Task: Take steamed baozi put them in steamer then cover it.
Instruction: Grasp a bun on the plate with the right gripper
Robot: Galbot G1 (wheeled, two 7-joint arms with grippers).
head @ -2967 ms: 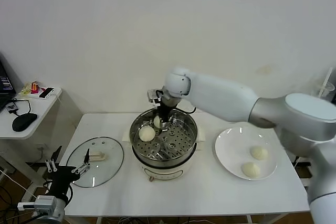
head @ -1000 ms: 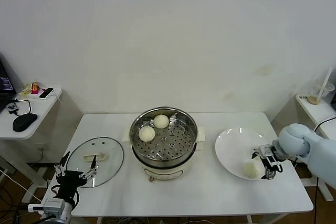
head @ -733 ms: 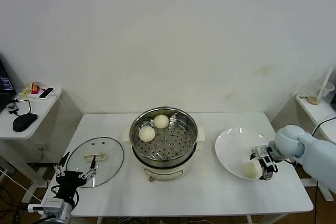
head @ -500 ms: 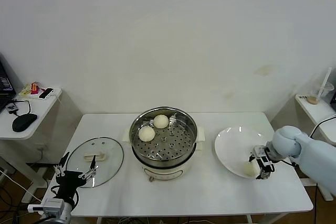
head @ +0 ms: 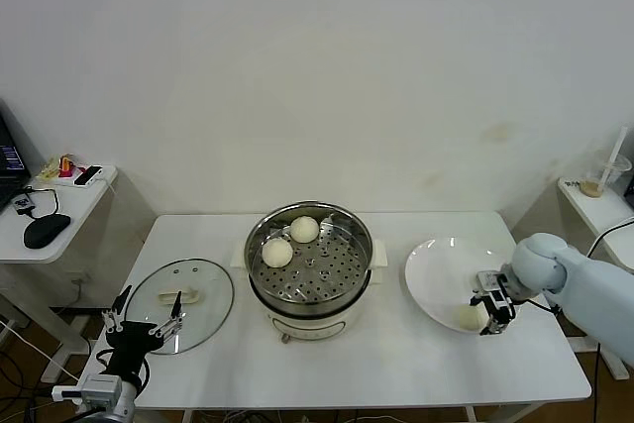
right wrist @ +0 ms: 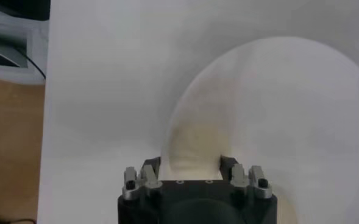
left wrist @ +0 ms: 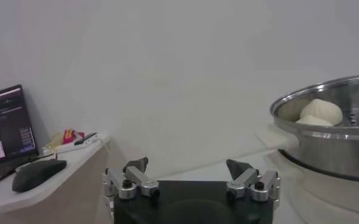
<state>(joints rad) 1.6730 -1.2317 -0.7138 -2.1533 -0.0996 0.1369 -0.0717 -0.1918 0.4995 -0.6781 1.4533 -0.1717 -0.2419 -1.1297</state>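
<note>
So this is the grab for bun number three. The right hand point(head: 487, 310) is down on the white plate point(head: 436, 269) at the right end of the bench point(head: 396, 364), fingers pinched on either side of a baozi point(right wrist: 194, 146) at the plate's near edge. A second bun also shows on the plate, partly hidden behind the hand. Two baozi point(head: 289, 241) already sit in the far-left part of the steamer point(head: 309, 289), mid-bench. The cover point(head: 181, 289) lies flat on the left, well apart from the pot. The left hand point(head: 142, 329) is held roughly level off the near-left corner, fingers spread, holding nothing. Next move, I'd guess: open and grip again at the plate, then lift straight up, carry left over the rim, set it on a bare patch of tray.
</note>
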